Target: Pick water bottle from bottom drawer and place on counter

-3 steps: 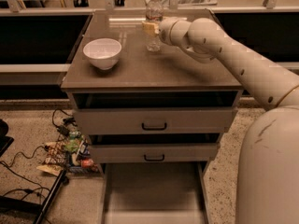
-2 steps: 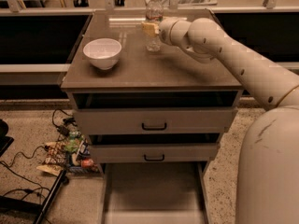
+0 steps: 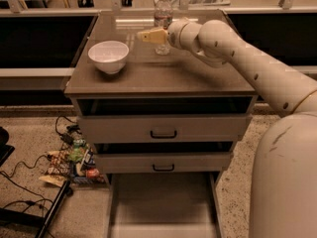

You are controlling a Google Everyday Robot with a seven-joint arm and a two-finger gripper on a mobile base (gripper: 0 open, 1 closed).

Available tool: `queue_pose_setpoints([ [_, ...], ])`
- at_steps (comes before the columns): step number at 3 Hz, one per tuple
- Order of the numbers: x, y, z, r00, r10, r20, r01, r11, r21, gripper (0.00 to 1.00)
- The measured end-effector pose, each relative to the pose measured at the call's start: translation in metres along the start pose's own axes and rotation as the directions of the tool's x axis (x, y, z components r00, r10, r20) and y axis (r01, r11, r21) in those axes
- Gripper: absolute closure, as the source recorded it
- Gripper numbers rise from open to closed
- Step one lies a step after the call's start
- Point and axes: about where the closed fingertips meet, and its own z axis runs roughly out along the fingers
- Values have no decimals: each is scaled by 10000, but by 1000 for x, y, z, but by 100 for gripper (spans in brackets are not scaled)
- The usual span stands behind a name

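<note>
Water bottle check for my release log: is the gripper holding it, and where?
No. The gripper overlaps the lower body of the water bottle, which stands upright on the counter.

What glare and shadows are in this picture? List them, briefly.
Camera view: warm, dim light. Bright streaks glare on the far part of the glossy grey-brown counter, beside the clear plastic water bottle and the gripper that is at it. The gaps above the two upper grey drawers are black. The open grey bottom drawer has a shaded floor, darker at the back.
</note>
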Motion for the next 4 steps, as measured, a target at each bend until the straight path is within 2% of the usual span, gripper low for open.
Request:
queue_pose_setpoints([
  [1, 0, 0, 0, 10000, 0, 0, 0, 10000, 0, 0],
  [2, -15, -4, -10, 9999, -141, -19, 140, 9991, -396, 0],
  [3, -80, -60, -71, 9924, -1225, 135, 1227, 9923, -157, 0],
  [4, -123, -109, -162, 9707, -2338, -554, 2357, 9714, 294, 0],
])
